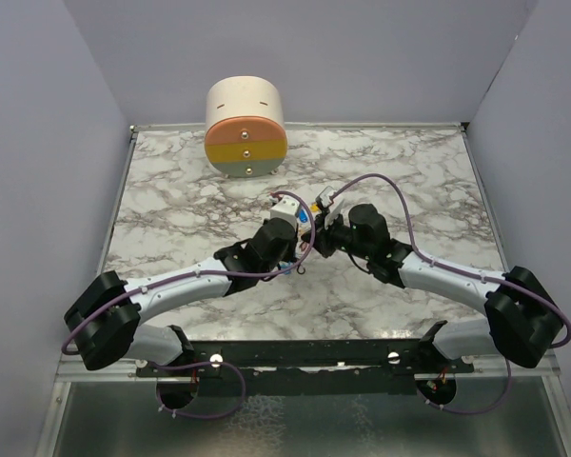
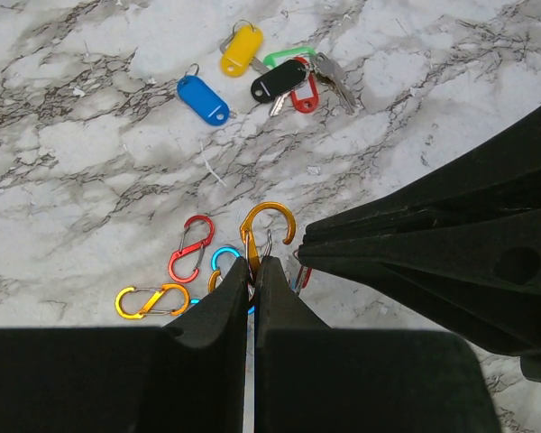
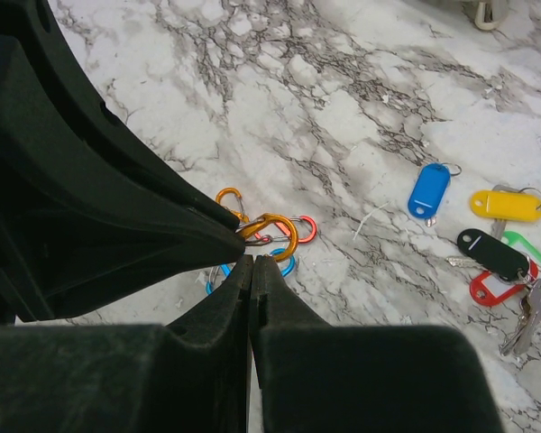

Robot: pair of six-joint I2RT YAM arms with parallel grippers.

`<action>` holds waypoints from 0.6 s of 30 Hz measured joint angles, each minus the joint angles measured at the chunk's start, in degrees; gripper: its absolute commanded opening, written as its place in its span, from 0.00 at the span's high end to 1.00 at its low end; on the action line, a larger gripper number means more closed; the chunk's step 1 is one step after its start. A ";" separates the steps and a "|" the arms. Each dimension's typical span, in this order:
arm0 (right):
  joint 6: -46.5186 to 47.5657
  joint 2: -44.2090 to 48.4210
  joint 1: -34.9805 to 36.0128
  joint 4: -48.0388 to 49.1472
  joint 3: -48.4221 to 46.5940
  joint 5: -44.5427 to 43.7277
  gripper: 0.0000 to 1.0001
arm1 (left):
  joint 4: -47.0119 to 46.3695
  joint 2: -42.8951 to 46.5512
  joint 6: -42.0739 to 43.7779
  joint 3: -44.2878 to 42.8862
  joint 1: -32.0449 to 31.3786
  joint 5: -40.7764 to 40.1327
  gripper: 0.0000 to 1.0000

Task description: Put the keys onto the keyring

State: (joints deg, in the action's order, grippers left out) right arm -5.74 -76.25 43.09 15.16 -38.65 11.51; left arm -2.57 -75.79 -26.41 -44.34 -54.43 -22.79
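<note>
Jaws closed, left pinching orange clip [image 2: 269, 225] over loose clips [image 2: 189, 248], keys [image 2: 278, 81] beyond.

top view looks down from behind; both wrist views (close, angled down) share the orange clip [image 2: 269, 206].

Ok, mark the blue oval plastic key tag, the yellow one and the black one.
Blue oval plastic key tag [image 2: 203, 99]: left wrist view, body centre.
Yellow oval plastic key tag [image 2: 241, 50]: left wrist view, body centre.
Black oval plastic key tag [image 2: 278, 79]: left wrist view, body centre.
</note>
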 measured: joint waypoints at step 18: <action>0.07 -0.96 0.11 1.14 0.00 -0.11 0.99 | -0.81 -0.81 -0.28 0.00 0.00 1.64 1.00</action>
State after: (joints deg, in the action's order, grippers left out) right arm -5.67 -77.21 43.20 16.29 -38.65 11.40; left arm -3.38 -76.60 -26.70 -44.34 -54.43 -21.15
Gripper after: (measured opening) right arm 0.011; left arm 0.028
